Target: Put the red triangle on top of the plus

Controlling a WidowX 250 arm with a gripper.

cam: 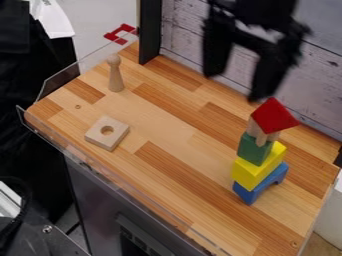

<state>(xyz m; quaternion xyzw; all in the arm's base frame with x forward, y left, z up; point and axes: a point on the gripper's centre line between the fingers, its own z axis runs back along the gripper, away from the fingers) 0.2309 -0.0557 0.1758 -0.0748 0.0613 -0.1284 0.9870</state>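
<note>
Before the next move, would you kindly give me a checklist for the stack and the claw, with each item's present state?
1. Red triangle on top of the plus: ok.
2. Plus on green block, then yellow block, then blue block at the bottom: ok.
3. Claw open, with nothing in its grip: ok.
4. Free gap between claw and triangle: cannot tell; they appear close from this angle.
5. Peg and holed block away from the stack: ok.

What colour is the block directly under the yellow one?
Blue, seen best in the camera view.
</note>
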